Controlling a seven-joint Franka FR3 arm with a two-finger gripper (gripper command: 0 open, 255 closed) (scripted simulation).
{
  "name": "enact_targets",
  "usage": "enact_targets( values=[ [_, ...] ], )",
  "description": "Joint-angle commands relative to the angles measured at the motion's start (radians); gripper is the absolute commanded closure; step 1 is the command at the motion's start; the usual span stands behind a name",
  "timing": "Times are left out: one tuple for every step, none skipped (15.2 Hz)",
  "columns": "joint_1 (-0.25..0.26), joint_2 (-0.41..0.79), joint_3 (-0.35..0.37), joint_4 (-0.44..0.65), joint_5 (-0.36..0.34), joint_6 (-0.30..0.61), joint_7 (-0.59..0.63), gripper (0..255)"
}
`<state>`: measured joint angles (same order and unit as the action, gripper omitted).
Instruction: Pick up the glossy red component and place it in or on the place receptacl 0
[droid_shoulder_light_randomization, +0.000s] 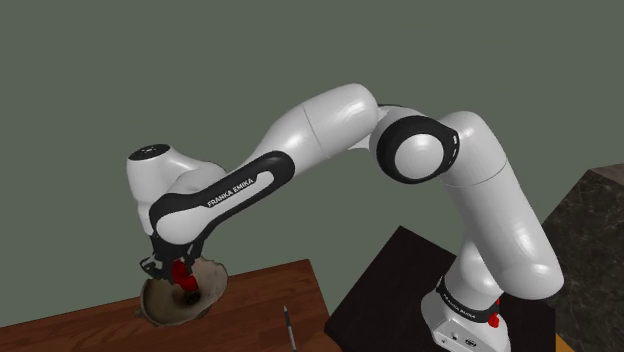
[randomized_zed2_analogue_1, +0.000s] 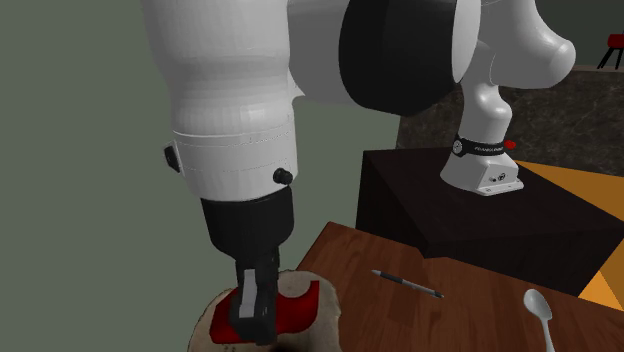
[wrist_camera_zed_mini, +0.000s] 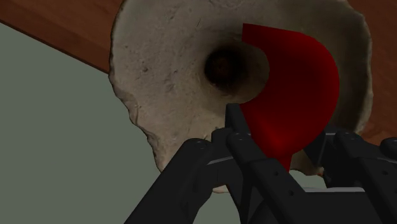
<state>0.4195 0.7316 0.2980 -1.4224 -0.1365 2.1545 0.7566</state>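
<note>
Black fingers of the tool press against either side of the red component, clamped on its narrow end. The piece is a glossy, deep red crescent with a smooth curved outer edge. It sits within the rim of the bowl, beside the dark round hole at the bowl's centre; whether it touches the bowl's surface cannot be told.

The bowl is shallow, pale beige and rough like stone, with a wavy, uneven rim. It stands at the very edge of the brown, wood-grained worktop, and part of its rim overhangs that edge above plain grey-green.

In the shoulder view the red piece hangs between the fingers just above the bowl, with open worktop toward the view's right. A thin dark pen lies there, well apart from the bowl. The second exterior view shows a pale spoon to the right of the pen, and the black stand behind them.
</note>
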Motion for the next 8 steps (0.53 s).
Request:
enact_targets(
  values=[
    [0.001, 0.002, 0.0, -0.004, -0.001, 0.007, 0.001, 255],
    [0.001, 0.002, 0.0, -0.004, -0.001, 0.007, 0.001, 255],
    [0.001, 0.002, 0.0, -0.004, -0.001, 0.007, 0.001, 255],
    [0.001, 0.002, 0.0, -0.004, -0.001, 0.007, 0.001, 255],
    [0.001, 0.002, 0.0, -0.004, -0.001, 0.007, 0.001, 255],
    [0.001, 0.002, 0.0, -0.004, -0.001, 0.007, 0.001, 255],
    [0.001, 0.002, 0.0, -0.004, -0.001, 0.007, 0.001, 255],
    [0.001, 0.002, 0.0, -0.004, -0.001, 0.007, 0.001, 0]
  ],
)
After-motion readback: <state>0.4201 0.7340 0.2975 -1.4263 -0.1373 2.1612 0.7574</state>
